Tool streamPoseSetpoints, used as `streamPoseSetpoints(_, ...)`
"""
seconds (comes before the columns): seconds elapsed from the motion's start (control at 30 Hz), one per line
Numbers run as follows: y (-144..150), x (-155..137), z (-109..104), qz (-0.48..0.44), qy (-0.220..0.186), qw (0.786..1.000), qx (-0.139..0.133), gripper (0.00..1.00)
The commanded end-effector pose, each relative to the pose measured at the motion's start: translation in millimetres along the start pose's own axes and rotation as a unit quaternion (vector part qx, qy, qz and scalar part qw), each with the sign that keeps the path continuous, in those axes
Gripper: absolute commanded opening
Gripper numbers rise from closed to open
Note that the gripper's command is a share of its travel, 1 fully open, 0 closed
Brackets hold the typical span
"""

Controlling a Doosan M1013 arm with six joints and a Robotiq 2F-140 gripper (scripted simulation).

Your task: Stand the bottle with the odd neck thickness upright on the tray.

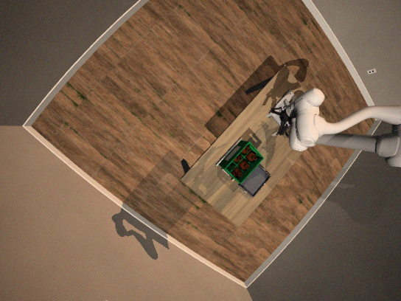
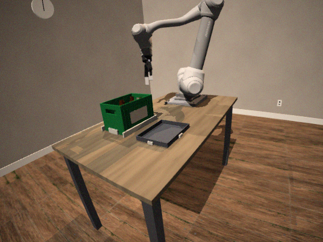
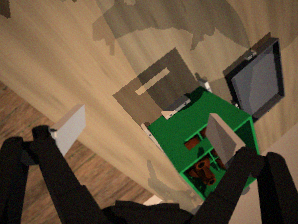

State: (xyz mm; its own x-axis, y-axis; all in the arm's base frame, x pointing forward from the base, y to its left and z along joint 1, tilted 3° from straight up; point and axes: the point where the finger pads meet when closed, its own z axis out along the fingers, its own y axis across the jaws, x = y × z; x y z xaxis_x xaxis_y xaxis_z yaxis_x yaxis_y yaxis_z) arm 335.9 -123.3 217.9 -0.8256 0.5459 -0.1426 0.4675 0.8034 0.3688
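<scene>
Green crate (image 1: 241, 181) (image 2: 114, 120) (image 3: 192, 117) with pale, wordless side panel (image 2: 138, 114)

The two-fingered black gripper with flat pale pads (image 3: 150, 132) stands wide open, one pad at the left of the view and the other in front of part of the open-topped green crate (image 3: 192, 112). Inside the crate, green dividers separate reddish-brown bottles (image 3: 202, 164), partly hidden by that pad, so their number cannot be told. The shallow rectangular dark grey tray (image 3: 258, 82) lies near the crate on the light-brown wooden table (image 3: 60, 65), whose surface carries dark shadows.
</scene>
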Motion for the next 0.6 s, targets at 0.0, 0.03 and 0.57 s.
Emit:
streamPoseSetpoints(0.0, 5.7, -10.1, -3.4, -0.083, 0.010, 0.996, 0.001, 1.00)
streamPoseSetpoints(0.03, 7.1, -12.5, -4.1, -0.102, 0.013, 0.995, 0.002, 1.00)
streamPoseSetpoints(0.57, 35.5, -54.3, -12.5, -0.405, 0.054, 0.913, 0.008, 1.00)
